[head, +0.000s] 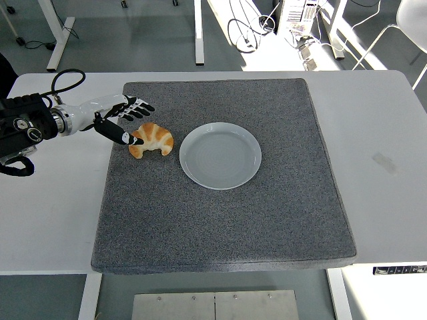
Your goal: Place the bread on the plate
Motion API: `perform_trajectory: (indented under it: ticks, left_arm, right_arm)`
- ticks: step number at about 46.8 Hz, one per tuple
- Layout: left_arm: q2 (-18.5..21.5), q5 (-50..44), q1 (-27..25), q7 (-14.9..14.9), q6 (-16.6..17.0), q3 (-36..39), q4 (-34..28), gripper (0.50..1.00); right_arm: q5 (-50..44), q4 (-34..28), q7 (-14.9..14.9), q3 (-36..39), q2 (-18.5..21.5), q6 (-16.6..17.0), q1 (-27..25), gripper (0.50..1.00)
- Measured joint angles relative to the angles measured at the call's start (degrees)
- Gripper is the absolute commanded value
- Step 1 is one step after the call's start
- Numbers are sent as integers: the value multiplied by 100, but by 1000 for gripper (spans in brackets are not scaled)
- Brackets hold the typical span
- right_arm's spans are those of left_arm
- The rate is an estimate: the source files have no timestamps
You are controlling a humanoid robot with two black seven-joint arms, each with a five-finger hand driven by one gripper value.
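While spread, left hand [119,119] at croissant [152,139]

Golden croissant [152,139] beside empty plate [220,155]

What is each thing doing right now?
Croissant: lying on the grey mat, left of the plate, not grasped.
Plate: empty, flat on the mat.
Left hand: open, fingers spread above the croissant's left end.
Grey mat: flat on the white table.

A grey mat [227,220] lies on the white table [380,127]; behind the table, cables [250,30] lie on the floor.
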Motion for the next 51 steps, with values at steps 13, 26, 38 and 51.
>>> perform_trajectory:
  ticks: [13, 26, 38, 51]
  left_arm:
    - [-8, 272, -94, 645, 16, -42, 1, 846]
    - [-68, 532, -243, 779, 14, -25, -10, 846]
    - [-289, 820, -255, 1090, 14, -34, -42, 845]
    - [-448, 978, -288, 1129, 87, -33, -63, 843]
  right_arm:
    - [-4, -2, 0, 0, 0, 0, 1, 1000]
    - [0, -2, 0, 0, 0, 0, 1, 1000]
    - [-2, -2, 0, 0, 0, 0, 1, 1000]
    - [-1, -1, 0, 0, 0, 0, 0, 1000]
